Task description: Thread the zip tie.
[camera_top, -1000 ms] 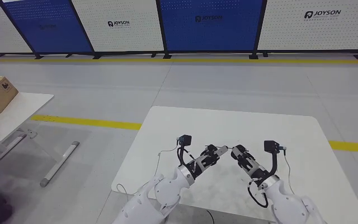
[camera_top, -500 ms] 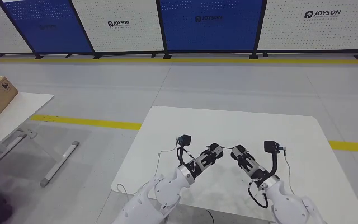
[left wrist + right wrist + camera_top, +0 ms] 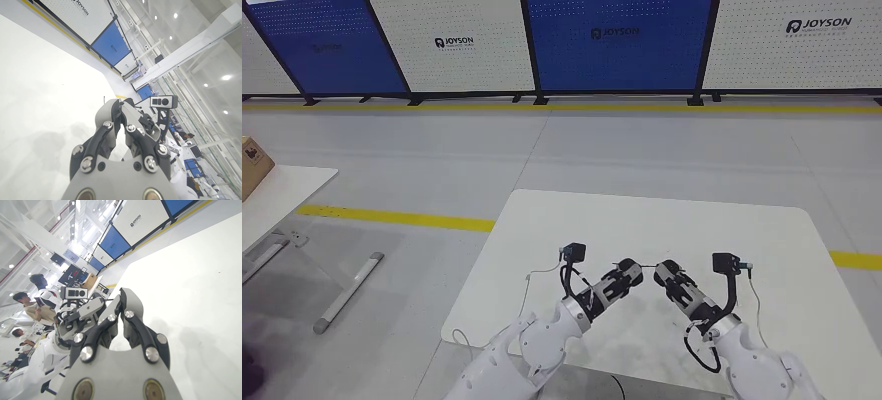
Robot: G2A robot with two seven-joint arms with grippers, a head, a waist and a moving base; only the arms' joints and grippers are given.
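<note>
Zip tie (image 3: 108, 298) pinched by both left gripper (image 3: 634, 269) and right gripper (image 3: 663, 268)

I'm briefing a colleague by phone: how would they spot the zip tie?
Above the white table, the left end effector and right end effector face tip to tip. The zip tie is the thin black strand between them, the only thing bridging that gap.

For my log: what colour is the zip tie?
Black. The zip tie shows best in the top view.
</note>
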